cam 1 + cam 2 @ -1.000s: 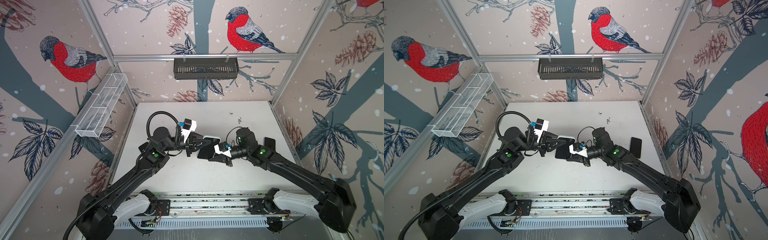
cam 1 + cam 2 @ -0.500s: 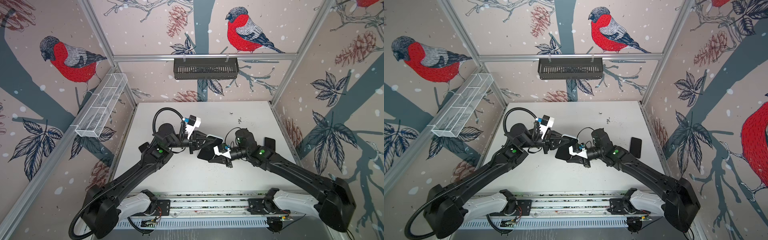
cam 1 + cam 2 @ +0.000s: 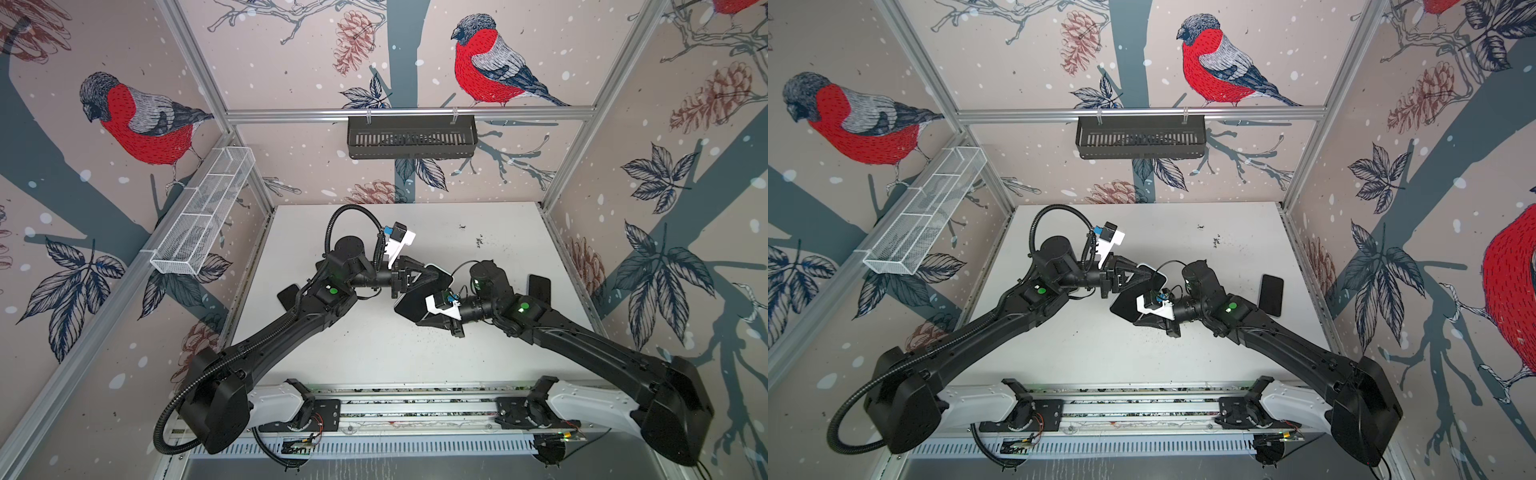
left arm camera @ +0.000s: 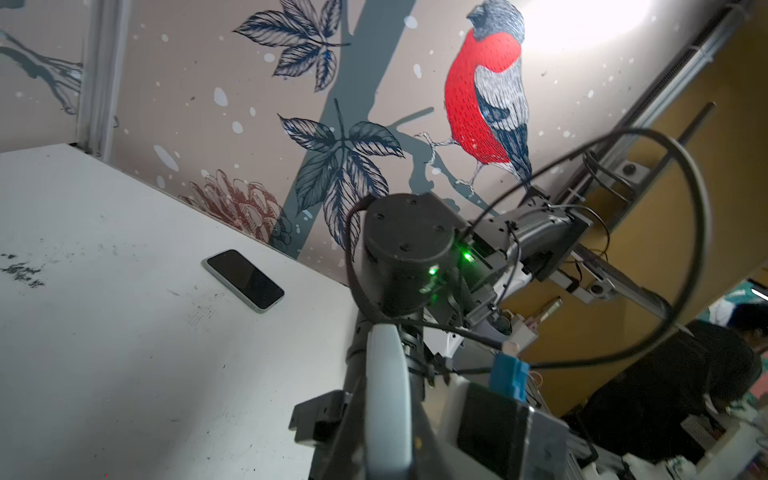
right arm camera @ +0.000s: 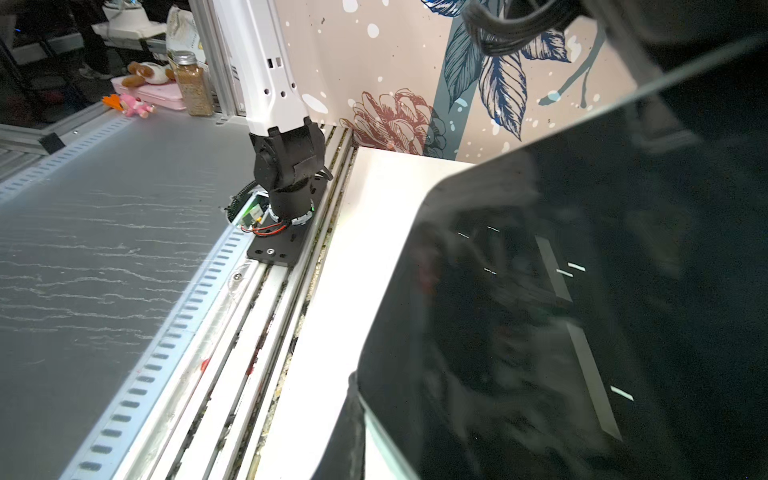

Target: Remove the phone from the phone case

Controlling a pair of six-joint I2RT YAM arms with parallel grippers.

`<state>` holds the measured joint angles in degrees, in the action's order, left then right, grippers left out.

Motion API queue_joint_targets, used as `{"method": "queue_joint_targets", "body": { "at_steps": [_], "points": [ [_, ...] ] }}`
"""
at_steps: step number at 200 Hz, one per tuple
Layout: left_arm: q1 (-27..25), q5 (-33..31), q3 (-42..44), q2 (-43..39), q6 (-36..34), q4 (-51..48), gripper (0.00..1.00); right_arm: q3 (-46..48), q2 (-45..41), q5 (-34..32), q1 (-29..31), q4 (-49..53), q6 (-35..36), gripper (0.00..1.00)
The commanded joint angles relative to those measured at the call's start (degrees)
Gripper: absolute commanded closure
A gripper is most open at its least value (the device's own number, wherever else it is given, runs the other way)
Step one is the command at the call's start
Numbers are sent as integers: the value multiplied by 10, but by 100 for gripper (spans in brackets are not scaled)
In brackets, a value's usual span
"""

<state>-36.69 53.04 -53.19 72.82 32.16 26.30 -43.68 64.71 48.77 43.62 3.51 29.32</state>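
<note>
The phone (image 3: 409,301), a stiff slab with a glossy black glass face, hangs in the air over the middle of the table (image 3: 374,353), tilted and caught between the two arms. Its dark screen fills much of the right wrist view. A pale shell, the phone case (image 3: 1152,269), shows at its far corner and as a thin light rim along one edge. I cannot tell whether the phone has started to part from it. I judge the phone rigid, slick on its face, fairly heavy for its size and breakable if dropped, while the case looks thin and springy, gripping mainly at the corners. So the phone is best pinched across its edges rather than on the glass, and the case taken by a corner lip, where it can be peeled back. The left tool (image 3: 441,277) is closed tight, seemingly on that pale corner. The right tool (image 3: 419,313) is nearly closed on the near end of the phone, though its fingers are largely hidden under its camera mount. A second phone (image 3: 1271,295) lies flat by the table's right edge, well apart.
</note>
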Motion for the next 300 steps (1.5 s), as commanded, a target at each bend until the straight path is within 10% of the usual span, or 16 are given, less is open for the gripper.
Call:
{"method": "queue_joint_targets", "body": {
  "at_steps": [1,60,131,209,300],
  "points": [
    [-1,-80,-2,6,14,29,100,7,-15,-2,4,-65,20,94],
    [-3,-78,11,1,38,55,100,32,-34,-13,-1,-109,-8,93],
    [41,-142,13,-109,90,58,100,92,-44,-20,-2,-197,-98,40],
    [55,-248,116,-202,222,196,100,99,-44,-118,-7,-290,-425,22],
    [37,-387,202,-251,349,243,100,108,-29,-19,-15,-442,-753,27]
  ]
}}
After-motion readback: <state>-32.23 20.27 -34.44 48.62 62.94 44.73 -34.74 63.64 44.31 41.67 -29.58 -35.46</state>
